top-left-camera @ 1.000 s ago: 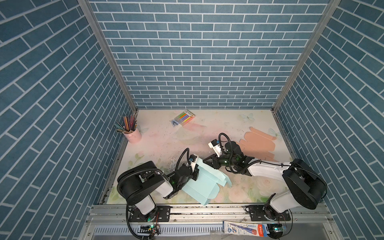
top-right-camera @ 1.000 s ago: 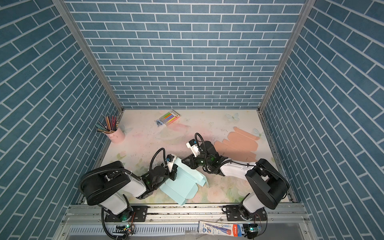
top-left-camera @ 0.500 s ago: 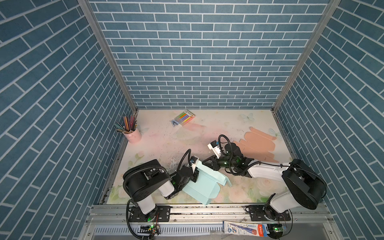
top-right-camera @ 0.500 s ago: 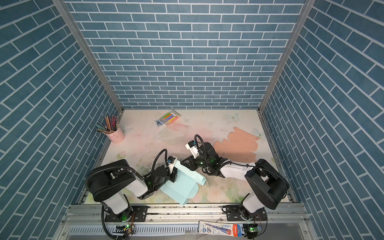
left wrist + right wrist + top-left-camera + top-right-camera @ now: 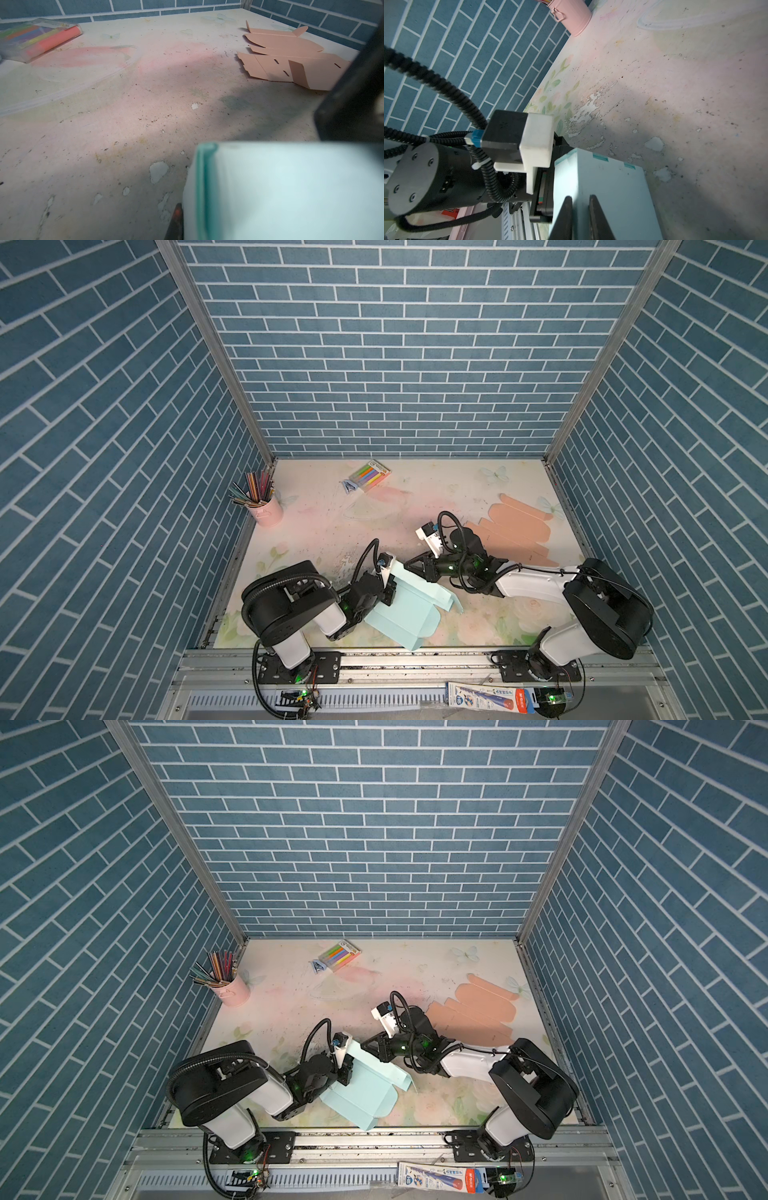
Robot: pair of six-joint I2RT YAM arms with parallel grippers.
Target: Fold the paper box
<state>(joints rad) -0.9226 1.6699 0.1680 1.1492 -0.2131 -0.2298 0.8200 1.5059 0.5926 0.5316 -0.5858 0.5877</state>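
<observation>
Standing at the front rail and reading across from the left wall, I meet first a pink cup full of coloured pencils, tucked into the far left of the flowered table. A little further right, near the back wall, a clear pack of bright markers lies flat. Nearer the front edge, left of centre, the left gripper lies low over the table with its jaws closed down on the left-hand wall of the paper box. In the left wrist view one dark finger shows outside that raised, doubled-over wall, and the other is hidden behind the paper. The box itself is pale blue and half formed: a broad panel lies on the table toward the front rail with rounded flaps at its near end, while a long side panel stands up along its far side. The right gripper comes in from the right and meets the upper left end of that raised panel. Its fingers are drawn almost together, with only a thin slit between them — whether any paper is nipped in that slit I cannot tell. Right again, toward the right wall, a flat peach-coloured box blank lies unfolded, apart from the blue box.
</observation>
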